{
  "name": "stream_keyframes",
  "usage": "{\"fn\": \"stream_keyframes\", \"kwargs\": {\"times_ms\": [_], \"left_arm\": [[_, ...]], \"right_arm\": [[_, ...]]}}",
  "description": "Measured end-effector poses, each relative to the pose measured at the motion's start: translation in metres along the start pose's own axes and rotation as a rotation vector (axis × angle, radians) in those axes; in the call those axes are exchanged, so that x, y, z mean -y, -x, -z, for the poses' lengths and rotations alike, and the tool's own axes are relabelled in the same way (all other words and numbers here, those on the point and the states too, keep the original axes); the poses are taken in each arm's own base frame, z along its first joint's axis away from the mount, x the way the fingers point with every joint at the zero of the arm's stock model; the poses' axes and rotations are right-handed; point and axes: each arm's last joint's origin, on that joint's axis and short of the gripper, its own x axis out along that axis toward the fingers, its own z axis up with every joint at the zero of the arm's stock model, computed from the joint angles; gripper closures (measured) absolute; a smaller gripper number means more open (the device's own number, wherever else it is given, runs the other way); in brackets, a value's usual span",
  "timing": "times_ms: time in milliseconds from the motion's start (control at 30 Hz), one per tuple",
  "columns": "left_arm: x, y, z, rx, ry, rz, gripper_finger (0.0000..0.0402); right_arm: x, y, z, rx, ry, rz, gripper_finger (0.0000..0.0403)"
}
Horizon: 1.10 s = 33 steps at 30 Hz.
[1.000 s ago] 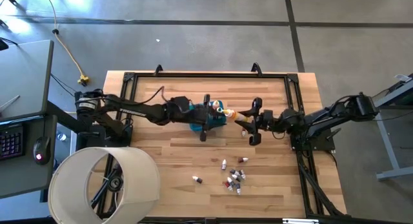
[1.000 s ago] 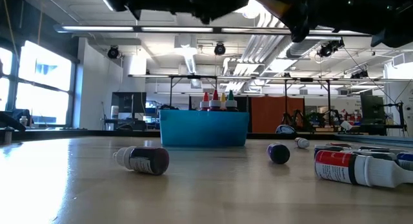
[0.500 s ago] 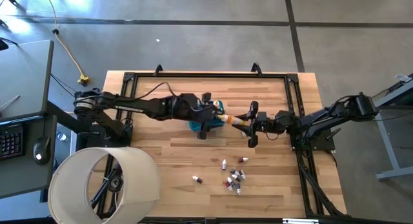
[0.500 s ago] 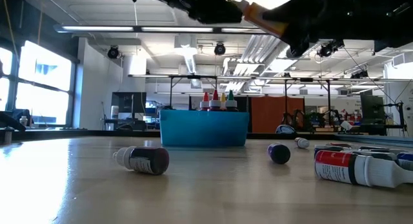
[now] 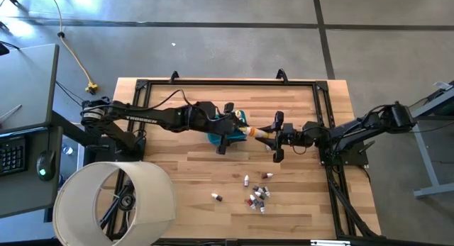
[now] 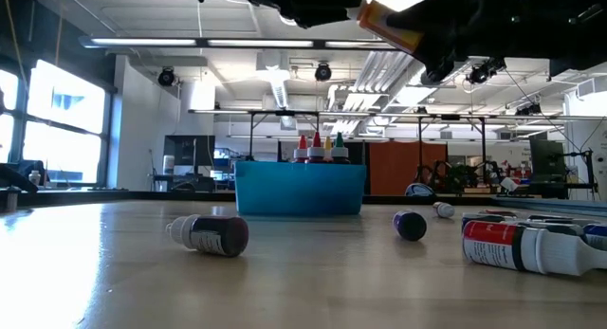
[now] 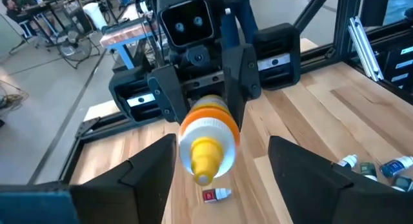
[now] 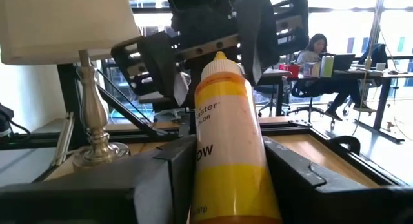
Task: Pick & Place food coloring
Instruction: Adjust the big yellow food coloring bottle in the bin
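Holding the yellow food coloring bottle (image 8: 227,146) by its base above the table, cap pointing at the other arm, the right gripper (image 5: 278,135) stays clamped on it. The left gripper (image 5: 228,125), narrower a second ago (now spread wide, empty), is still over the blue tub (image 6: 299,188), close to the cap, suggesting a handover.

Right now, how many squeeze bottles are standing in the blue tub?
4, as far as the low view shows: two red bottles, a yellow bottle and the green bottle stand in the blue tub. Its wall may hide others.
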Motion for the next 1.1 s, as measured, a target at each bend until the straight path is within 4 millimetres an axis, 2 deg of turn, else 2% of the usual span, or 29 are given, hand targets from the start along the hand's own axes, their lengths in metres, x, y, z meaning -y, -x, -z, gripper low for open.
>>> {"fn": "stream_keyframes", "kwargs": {"times_ms": [333, 767, 900, 1100], "left_arm": [[-0.0007, 0.0, -0.0023, 0.025, -0.003, -0.007, 0.0207], [-0.0014, 0.0001, -0.0035, 0.036, -0.004, -0.017, 0.0294], [-0.002, 0.0002, -0.0043, 0.041, -0.004, -0.032, 0.0302], [-0.0016, -0.0004, -0.0004, -0.004, 0.003, -0.058, 0.0304]], "right_arm": [[-0.0008, 0.0001, -0.0033, 0.033, -0.008, -0.027, 0.0257], [-0.0008, 0.0001, -0.0037, 0.038, -0.006, -0.026, 0.0256], [0.0002, 0.0002, -0.0057, 0.059, -0.012, 0.01, 0.0237], [0.0009, 0.0003, -0.0071, 0.072, -0.007, 0.029, 0.0184]]}}
